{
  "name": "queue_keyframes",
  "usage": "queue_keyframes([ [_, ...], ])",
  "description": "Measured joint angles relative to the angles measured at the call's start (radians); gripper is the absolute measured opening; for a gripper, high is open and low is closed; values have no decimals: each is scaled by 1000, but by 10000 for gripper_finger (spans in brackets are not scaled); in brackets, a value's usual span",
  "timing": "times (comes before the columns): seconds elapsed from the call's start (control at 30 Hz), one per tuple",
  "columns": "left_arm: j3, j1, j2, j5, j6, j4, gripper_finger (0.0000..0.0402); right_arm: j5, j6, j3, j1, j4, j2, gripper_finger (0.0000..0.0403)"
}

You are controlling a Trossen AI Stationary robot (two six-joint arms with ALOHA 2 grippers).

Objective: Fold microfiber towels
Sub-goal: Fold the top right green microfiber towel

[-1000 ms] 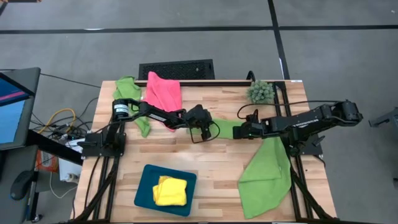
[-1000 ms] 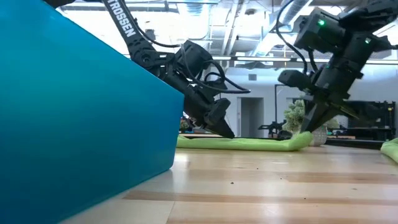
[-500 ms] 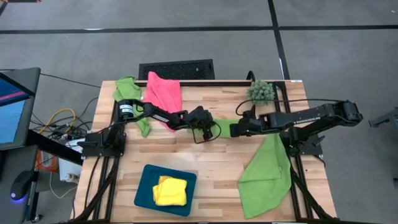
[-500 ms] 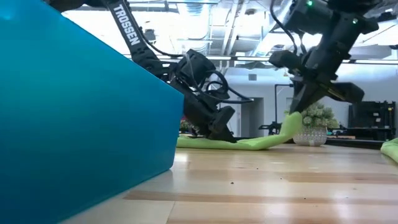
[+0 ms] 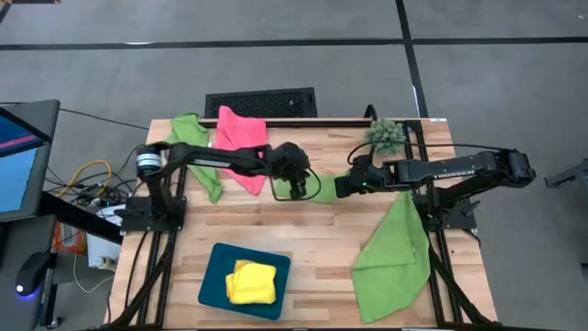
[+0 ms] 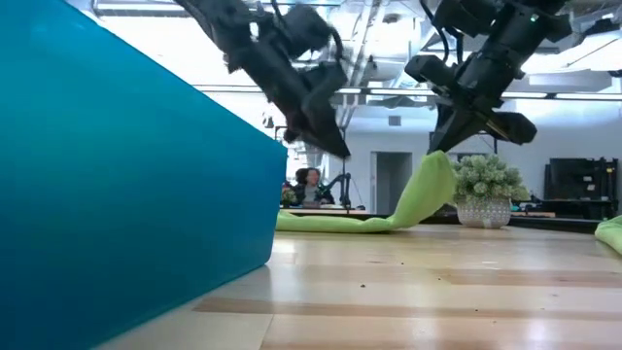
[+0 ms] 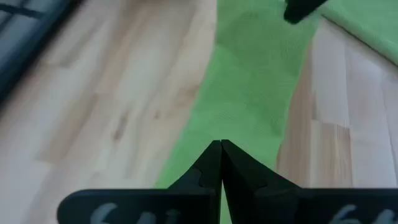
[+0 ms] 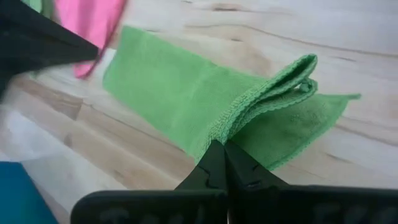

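Observation:
A lime green towel [image 5: 326, 188], folded into a narrow strip, lies mid-table between my two grippers. My right gripper [image 8: 219, 146] is shut on its right end, which is raised in the low view [image 6: 428, 180]. The strip's left part rests flat on the wood [image 6: 330, 224]. My left gripper [image 6: 340, 153] hangs shut above that left part, clear of the cloth. In its own wrist view the strip [image 7: 249, 87] lies under the closed fingertips [image 7: 221, 146]. My right gripper pinches the strip's right end at its folded, hemmed edge [image 8: 231, 121], several layers together, between its two fingers. The fingers slant down from the table's right side. That end is lifted clear; the cloth slopes down slack from it to the part lying on the table.
A pink towel [image 5: 241, 138] and another green one [image 5: 188, 133] lie at the far left. A large green towel [image 5: 393, 257] lies on the table at the near right. A teal tray [image 5: 213, 276] with a folded yellow towel [image 5: 251, 281] sits near front. A spiky plant [image 5: 384, 136] stands far right.
My left gripper has risen off the strip's left part, still shut, and now hangs well above it. My right gripper has gone up and slightly toward the table's left with the strip's right end, which has lifted off the wood while the left part stayed lying.

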Motion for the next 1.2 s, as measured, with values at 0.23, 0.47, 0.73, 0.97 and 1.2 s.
queue_keyframes([
  [0.23, -365, 54, -150, -4, -154, 204, 0, 3, -35, 1, 0, 54, 2, 4],
  [0.47, -527, 57, -159, -32, -242, 359, 0, -9, -97, 1, -9, 156, 2, 4],
  [0.73, -562, 57, -122, -49, -245, 379, 0, -93, -166, 2, -32, 281, 112, 4],
  [0.97, -556, 57, -60, -12, -287, 444, 0, -108, -250, 95, -33, 296, 220, 4],
  [1.2, -556, 57, -62, -18, -297, 477, 0, -176, -379, 263, -47, 266, 387, 4],
])
